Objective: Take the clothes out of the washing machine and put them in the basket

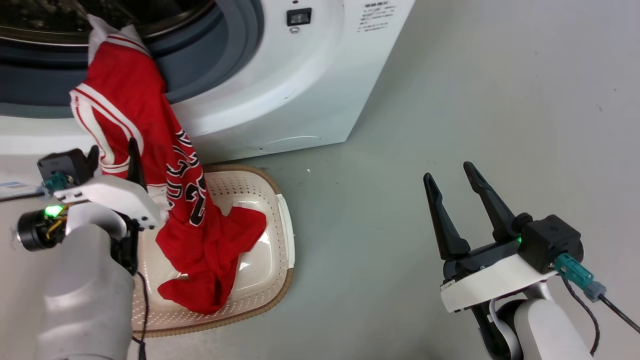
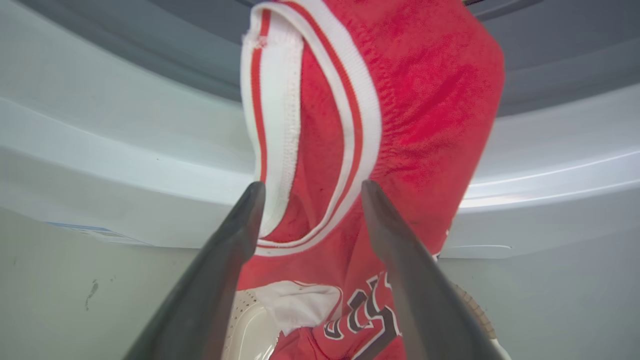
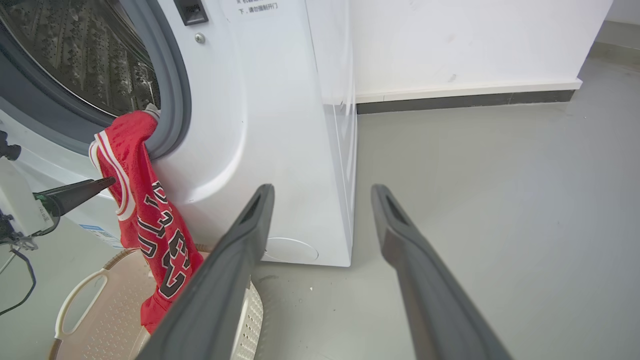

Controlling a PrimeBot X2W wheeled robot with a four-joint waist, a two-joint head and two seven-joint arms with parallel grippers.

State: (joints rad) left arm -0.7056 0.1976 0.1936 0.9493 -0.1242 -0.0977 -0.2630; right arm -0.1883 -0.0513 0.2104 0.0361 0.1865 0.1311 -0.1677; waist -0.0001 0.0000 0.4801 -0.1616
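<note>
A red jersey (image 1: 125, 95) with white stripes and black-and-white lettering hangs from the washing machine's (image 1: 280, 90) porthole down into the cream basket (image 1: 282, 235) on the floor. Its lower end lies bunched there with more red fabric (image 1: 210, 260); I cannot tell if that is a separate garment. My left gripper (image 1: 113, 146) is open, its fingers either side of the striped armhole trim (image 2: 280, 125) without pinching it. My right gripper (image 1: 448, 171) is open and empty above bare floor, well to the right of the basket. The right wrist view shows the jersey (image 3: 145, 210) and the drum (image 3: 85, 55).
The basket (image 3: 90, 320) stands against the machine's front, under the porthole. Grey floor (image 1: 450, 100) stretches to the right of the machine. A white wall with a dark skirting (image 3: 465, 97) runs behind. A black cable (image 1: 142, 310) hangs by my left forearm.
</note>
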